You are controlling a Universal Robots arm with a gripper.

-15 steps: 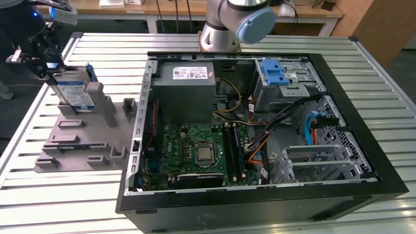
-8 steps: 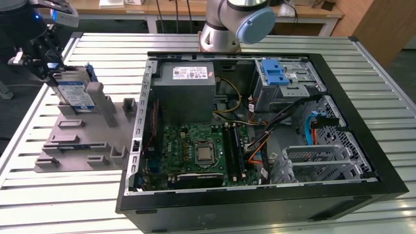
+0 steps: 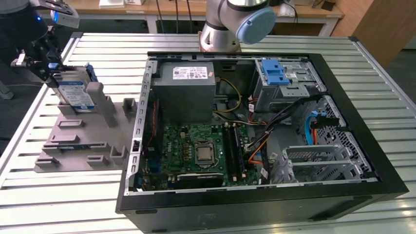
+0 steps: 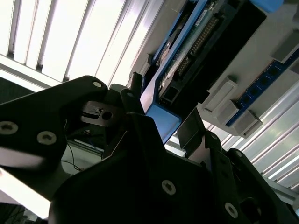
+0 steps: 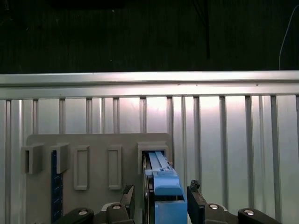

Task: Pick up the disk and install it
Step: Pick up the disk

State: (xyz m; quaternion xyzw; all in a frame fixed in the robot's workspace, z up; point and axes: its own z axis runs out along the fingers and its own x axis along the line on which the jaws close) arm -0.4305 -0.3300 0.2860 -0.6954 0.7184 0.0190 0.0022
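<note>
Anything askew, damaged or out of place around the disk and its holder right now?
Nothing stands out. The disk stands upright in a slot of the grey holder, with the end effector at it. The open computer case lies flat beside the holder.

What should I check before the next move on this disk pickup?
1. Gripper centred over the disk: ok. In the first wrist view the disk's blue carrier lies between the fingers.
2. Grip closed on the disk: not ok. Gaps show on both sides of the carrier.
3. Disk upright in the grey fixture: ok in the exterior view.
4. Computer case open: ok. Its inside is exposed.
5. Drive bay free: cannot tell. A blue latch lies over it.
</note>
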